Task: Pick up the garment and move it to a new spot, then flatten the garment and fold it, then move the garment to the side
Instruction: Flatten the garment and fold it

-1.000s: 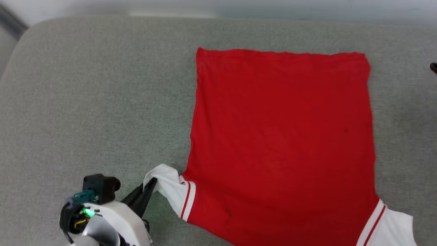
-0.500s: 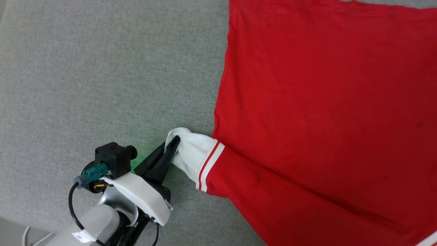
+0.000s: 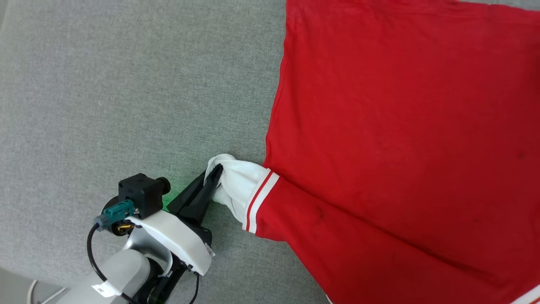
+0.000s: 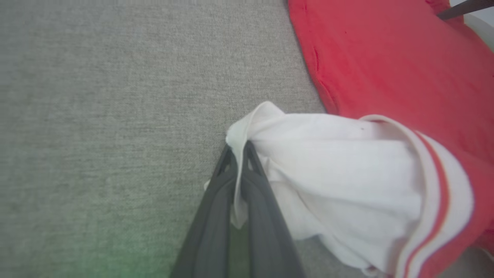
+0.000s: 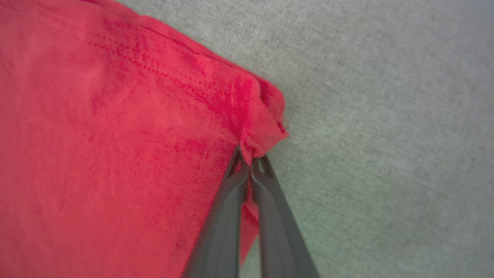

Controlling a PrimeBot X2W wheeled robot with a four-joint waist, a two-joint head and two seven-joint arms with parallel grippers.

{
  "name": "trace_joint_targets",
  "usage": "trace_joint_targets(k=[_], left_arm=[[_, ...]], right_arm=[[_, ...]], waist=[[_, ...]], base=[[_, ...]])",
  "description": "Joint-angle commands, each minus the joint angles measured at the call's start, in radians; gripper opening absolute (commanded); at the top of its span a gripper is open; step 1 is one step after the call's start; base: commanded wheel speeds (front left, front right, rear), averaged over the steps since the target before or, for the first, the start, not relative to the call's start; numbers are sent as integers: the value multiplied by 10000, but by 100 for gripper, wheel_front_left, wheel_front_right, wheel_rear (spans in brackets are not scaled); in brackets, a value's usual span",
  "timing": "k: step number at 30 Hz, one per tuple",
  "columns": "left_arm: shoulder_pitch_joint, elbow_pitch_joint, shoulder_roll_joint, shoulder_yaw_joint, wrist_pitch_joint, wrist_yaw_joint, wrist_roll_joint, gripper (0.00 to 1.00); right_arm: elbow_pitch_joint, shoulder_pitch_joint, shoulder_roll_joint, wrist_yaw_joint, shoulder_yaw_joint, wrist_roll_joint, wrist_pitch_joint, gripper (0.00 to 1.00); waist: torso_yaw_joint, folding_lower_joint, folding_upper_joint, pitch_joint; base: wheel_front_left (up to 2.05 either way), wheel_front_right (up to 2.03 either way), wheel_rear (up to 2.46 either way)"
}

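The garment [image 3: 400, 139], a red jersey with white sleeves and red-and-white trim, lies spread flat with its plain side up on the grey fabric surface [image 3: 126, 93]. At the lower left of the head view my left gripper [image 3: 216, 172] is shut on the edge of its white sleeve [image 3: 236, 185], which bunches at the fingertips. The left wrist view shows that pinch up close, the left gripper [image 4: 240, 148] holding a fold of the white sleeve [image 4: 339, 185]. In the right wrist view my right gripper [image 5: 251, 156] is shut on a red hem corner of the garment [image 5: 262, 123].
The grey fabric surface [image 5: 386, 116] stretches wide to the left of the garment. Its front edge [image 3: 25, 274] runs past the lower left corner of the head view, beside my left forearm [image 3: 122, 274].
The head camera has tipped down and nearer, so the whole picture shifted. My left gripper keeps its hold on the sleeve, which sits slightly more bunched.
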Motion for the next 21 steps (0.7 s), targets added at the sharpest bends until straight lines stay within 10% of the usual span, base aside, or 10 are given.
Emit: trace_joint_targets(k=[1,21], left_arm=[[75,175,29,-36,29,74,-35,0],[2085,115,794,271,-299,625,-796,0]], right_arm=[[76,51,-48,-10,79,0,-17,0],[-3945,5418,-3884,-9,857,2752,-2669,0]], waist=[[-93,-1,0,-146],[-1755,-1,0,-3001]], base=[[0,0,0],[0,0,0]])
